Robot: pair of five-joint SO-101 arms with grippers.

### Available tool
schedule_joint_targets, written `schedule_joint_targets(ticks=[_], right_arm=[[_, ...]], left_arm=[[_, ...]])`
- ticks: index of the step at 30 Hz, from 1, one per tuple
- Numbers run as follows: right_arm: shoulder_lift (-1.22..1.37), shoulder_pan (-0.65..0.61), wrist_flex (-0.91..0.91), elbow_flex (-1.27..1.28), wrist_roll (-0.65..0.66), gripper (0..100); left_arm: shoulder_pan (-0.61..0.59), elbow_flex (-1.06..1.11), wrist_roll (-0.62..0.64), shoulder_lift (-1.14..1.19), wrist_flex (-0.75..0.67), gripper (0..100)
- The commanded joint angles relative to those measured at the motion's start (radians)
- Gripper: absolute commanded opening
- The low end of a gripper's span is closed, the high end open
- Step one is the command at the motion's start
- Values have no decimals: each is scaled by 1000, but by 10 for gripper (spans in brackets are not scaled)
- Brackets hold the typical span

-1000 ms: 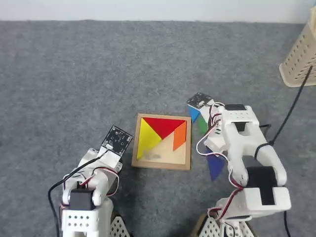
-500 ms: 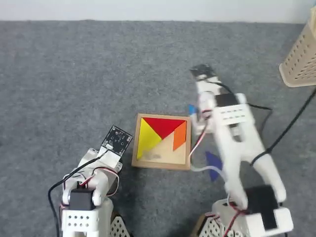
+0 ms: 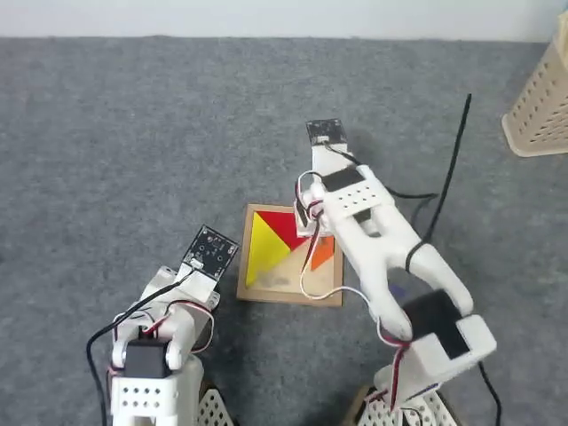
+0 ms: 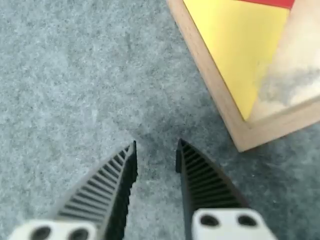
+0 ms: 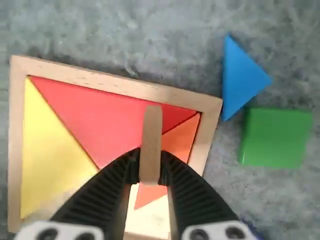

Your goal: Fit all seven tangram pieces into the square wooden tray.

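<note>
This looks like a robot test bench in a lab or hobby room. A left arm (image 3: 160,346) and a right arm (image 3: 382,240) of white plastic stand side by side on a grey felt-like cover (image 3: 133,133) — loose red and white wires (image 3: 311,257) hang from the right one. A bare circuit board (image 3: 325,132) sits just beyond the right pincer (image 5: 149,165), which grips a tan piece (image 5: 150,135) over a puzzle tray (image 3: 248,266). The left pincer (image 4: 155,155) hangs beside that tray. A black cable (image 3: 454,169) trails off — a slotted basket (image 3: 541,98) stands well apart from both pincers, near a plain pale wall (image 3: 266,18).
</note>
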Motion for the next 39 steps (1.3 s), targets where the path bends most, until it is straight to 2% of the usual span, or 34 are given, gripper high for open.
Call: schedule_joint_targets(ticks=[1, 8, 14, 21, 28, 36, 39], right_arm=[[-7, -10, -13, -60, -21, 10], [-12, -21, 79, -63, -18, 11], [-2, -88, 77, -60, 49, 11], [-2, -90, 77, -63, 52, 13], [-2, -94, 87, -57, 52, 155], [-15, -101, 87, -64, 52, 155], [-15, -140, 88, -74, 52, 155]], left_arm=[[-5, -12, 11, -21, -2, 119], [-5, -12, 11, -21, -2, 119], [-5, -12, 11, -21, -2, 119], [-5, -12, 11, -21, -2, 119], [-5, -12, 11, -21, -2, 119], [-5, -12, 11, -21, -2, 119], [-5, -12, 11, -21, -2, 119]])
